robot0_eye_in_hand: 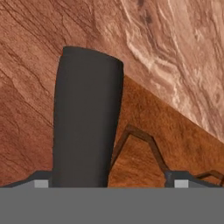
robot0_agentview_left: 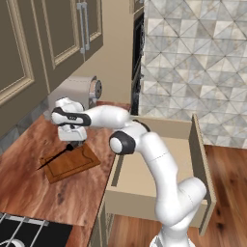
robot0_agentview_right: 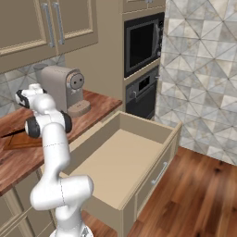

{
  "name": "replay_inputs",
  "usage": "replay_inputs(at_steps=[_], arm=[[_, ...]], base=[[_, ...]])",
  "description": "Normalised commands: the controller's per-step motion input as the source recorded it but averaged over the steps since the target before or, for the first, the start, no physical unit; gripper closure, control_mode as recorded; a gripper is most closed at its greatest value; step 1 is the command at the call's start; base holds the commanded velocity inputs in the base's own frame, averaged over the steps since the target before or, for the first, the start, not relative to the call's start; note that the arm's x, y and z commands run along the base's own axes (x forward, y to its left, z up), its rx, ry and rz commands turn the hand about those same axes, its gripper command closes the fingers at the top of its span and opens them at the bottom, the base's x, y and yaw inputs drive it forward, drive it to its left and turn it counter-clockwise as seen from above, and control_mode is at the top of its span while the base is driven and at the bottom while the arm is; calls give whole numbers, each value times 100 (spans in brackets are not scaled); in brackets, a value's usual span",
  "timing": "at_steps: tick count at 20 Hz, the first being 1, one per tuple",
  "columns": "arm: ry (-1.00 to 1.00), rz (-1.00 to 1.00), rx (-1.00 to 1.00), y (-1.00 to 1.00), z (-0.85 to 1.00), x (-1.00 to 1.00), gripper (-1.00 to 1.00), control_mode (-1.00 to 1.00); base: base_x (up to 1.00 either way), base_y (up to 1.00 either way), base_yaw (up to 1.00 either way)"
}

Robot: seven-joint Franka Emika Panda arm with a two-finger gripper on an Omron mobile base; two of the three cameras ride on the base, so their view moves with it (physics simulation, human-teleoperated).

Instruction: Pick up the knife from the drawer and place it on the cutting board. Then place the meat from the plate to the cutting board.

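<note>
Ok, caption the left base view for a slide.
Open gripper over the knife lying on the cutting board.

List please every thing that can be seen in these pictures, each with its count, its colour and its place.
knife: one, black, lying across the cutting board, tip past its left edge
cutting board: one, reddish-brown, on the countertop
countertop: one, red-brown wood, left of the drawer
drawer: one, beige, pulled open
coffee machine: one, grey-beige, at the back of the countertop
ovens: two, dark, built into the tall cabinet
stove: one, black, bottom left
gripper: one, white, open above the knife handle
</note>
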Motion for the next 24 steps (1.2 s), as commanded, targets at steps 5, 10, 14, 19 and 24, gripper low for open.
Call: replay_inputs(at_steps=[5,10,14,19,24], arm=[[-12,0,2,-11,0,-24,-100,-100],[-14,0,2,-21,0,-29,-100,-100],[-14,0,4,-29,0,-29,-100,-100],[-15,0,6,-40,0,-32,-100,-100],[-15,0,6,-27,0,-21,-100,-100]], base=[[0,0,0],[0,0,0],[0,0,0],[0,0,0],[0,0,0]])
